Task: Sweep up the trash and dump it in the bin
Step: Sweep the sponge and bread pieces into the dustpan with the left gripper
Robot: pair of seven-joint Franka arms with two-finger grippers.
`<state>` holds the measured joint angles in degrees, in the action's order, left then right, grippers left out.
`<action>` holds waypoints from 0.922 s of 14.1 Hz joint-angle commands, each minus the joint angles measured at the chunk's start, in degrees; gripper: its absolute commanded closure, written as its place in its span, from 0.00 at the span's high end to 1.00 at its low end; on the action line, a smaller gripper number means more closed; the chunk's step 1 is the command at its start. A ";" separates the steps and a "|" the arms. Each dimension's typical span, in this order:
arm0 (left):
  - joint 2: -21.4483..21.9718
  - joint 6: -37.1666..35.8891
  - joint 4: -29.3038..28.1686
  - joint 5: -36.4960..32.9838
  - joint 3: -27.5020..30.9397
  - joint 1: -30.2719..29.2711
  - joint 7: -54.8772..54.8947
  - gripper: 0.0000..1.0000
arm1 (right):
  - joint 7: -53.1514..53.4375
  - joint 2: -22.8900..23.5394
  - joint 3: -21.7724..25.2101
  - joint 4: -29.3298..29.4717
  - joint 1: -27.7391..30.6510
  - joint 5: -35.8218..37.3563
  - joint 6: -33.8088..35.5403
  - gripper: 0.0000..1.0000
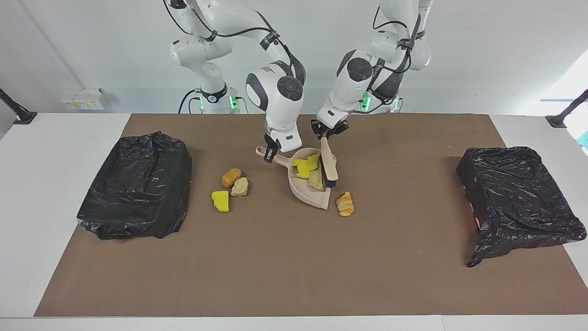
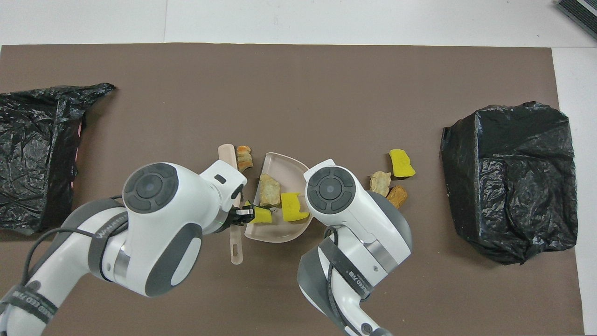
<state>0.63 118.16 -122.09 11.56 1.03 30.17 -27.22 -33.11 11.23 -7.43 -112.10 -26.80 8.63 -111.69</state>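
Three pieces of trash, two yellow foam chunks [image 1: 303, 166] and a beige bread-like piece [image 1: 316, 179], are seen inside the pink dustpan [image 1: 307, 194] at the desk's middle. The dustpan's handle is pinched by the right claw [image 1: 271, 154]; a wooden-handled brush [image 1: 329, 165] is pinched by the left claw [image 1: 327, 130], its bristles over the pan. A croissant-like piece [image 1: 345, 203] is left just outside the pan's lip. Three more lumps [image 1: 231, 186] are left beside the pan, toward the right arm's end. Nothing appears to be dumped yet. A black bag-lined bin [image 1: 138, 184] is placed at one end of the brown mat [image 1: 285, 266], a second black-bagged bin [image 1: 519, 202] at the other. The white desk [image 1: 46, 184] is backed by a plain white wall.
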 commanded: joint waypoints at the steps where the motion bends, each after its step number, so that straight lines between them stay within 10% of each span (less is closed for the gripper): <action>1: -4.05 -0.66 2.99 -1.53 -0.33 -3.97 5.15 0.00 | 2.87 -0.42 -0.13 -0.84 0.08 1.13 -1.68 0.00; 4: -9.15 2.16 4.49 -5.40 -0.42 -5.38 8.21 0.00 | 2.87 -0.42 -0.13 -1.37 0.08 0.87 -2.30 0.00; 13: -3.80 -5.39 -0.26 -4.44 -1.12 7.97 10.25 0.00 | 4.54 -0.07 -0.13 -3.39 0.17 0.87 -5.55 0.00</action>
<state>-5.75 114.48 -120.55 7.43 -0.91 36.84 -17.21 -31.19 11.23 -7.39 -114.59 -26.78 8.63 -114.87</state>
